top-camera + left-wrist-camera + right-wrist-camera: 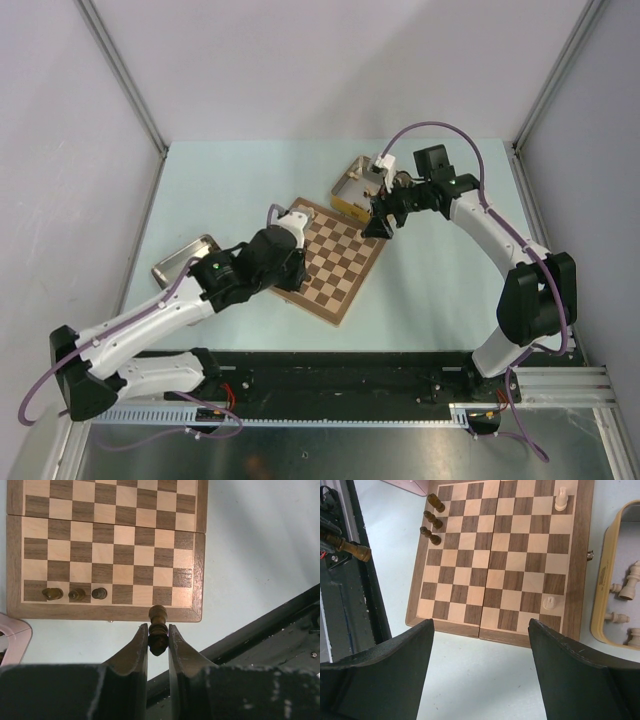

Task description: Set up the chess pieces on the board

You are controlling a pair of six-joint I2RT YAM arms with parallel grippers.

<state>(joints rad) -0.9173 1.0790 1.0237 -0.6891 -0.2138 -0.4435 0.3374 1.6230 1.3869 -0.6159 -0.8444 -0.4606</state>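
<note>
Where the left gripper (pixel 158 631) clamps it, one dark brown piece (pixel 159 614), turned and knobbed, is held in the air, clear of the tan-and-brown checkered board (pixel 112 555). The right gripper (pixel 480 625) gapes wide, empty.

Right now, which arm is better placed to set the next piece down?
Left: its jaws grip a dark piece in the air, near three placed dark pieces; the right jaws stand open, empty.
</note>
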